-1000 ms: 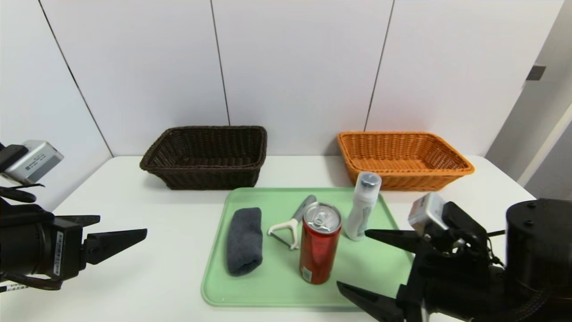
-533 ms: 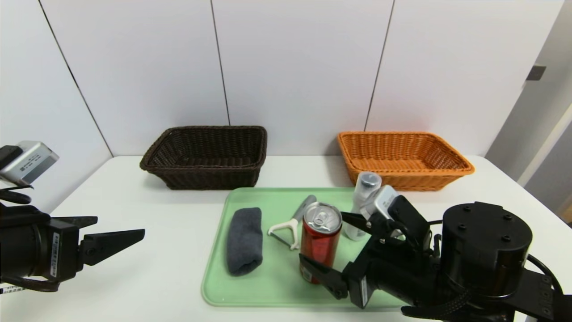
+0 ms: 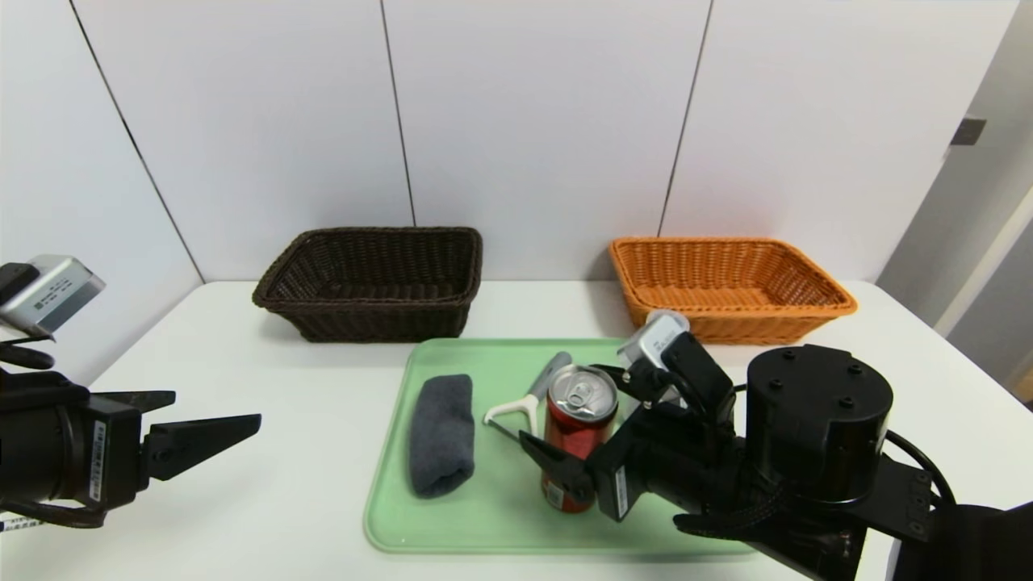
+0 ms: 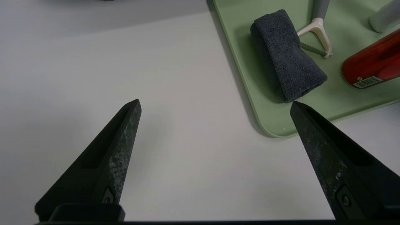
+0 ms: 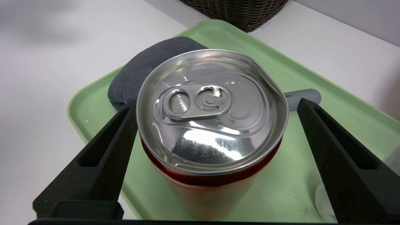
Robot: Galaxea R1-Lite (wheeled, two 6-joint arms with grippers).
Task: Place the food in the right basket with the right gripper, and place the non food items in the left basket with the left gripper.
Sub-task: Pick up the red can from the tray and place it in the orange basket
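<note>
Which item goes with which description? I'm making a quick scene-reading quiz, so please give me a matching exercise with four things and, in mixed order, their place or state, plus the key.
Things:
1. drink can
2. cloth
3. peeler
4. right end effector

Descriptions:
A. rolled, dark grey, on the green tray
B. open, with its fingers on either side of the can
C. upright, red, with a silver top
D. white head and grey handle, lying down

Pairs: 1-C, 2-A, 3-D, 4-B

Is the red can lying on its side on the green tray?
No, the can stands upright on the tray, its pull-tab top facing up.
</note>
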